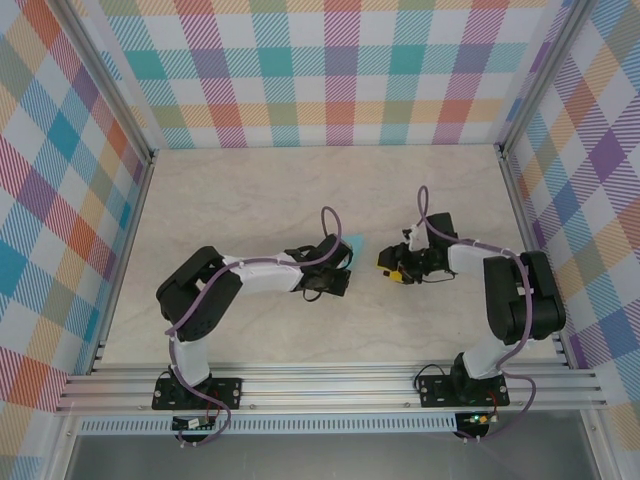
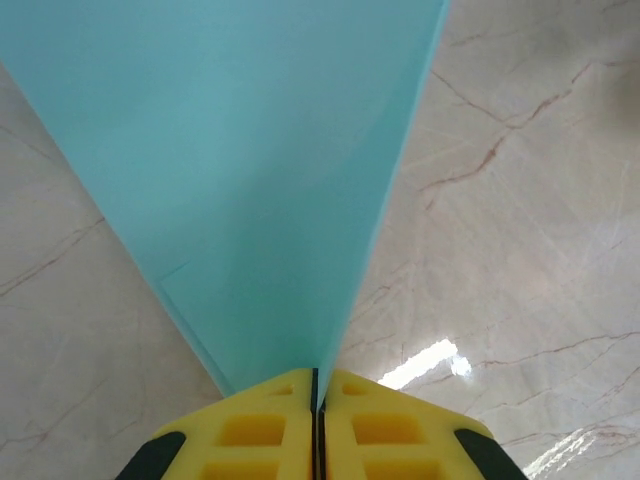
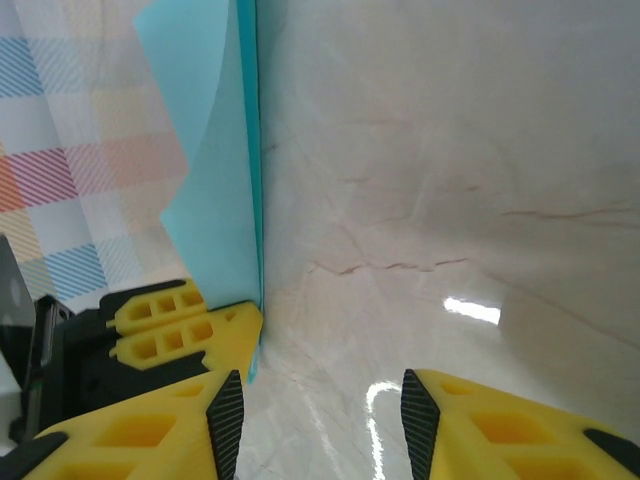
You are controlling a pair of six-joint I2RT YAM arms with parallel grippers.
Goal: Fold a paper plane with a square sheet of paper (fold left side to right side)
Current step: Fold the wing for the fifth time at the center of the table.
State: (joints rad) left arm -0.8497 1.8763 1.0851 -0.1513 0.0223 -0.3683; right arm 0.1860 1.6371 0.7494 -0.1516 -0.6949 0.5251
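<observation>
Turquoise paper [image 2: 250, 170] fans out from my left gripper [image 2: 316, 388], whose yellow fingers are pressed together on the narrow end of the folded sheet. From my left wrist, the sheet's right edge runs straight and clean from the pinch up to the top of the frame, and a fainter crease line follows the left edge. Pale marbled surface [image 2: 520, 200] lies bare on both sides of it. My right gripper [image 3: 320, 400] stands partly open with nothing between its fingers, just beside the left one. From the right wrist I see the paper on edge, its layers meeting in a vertical line above the left fingers. From above, both grippers sit near the middle of the surface, a small gap between them. Open room stretches behind them to the checked back wall [image 1: 340, 70].
</observation>
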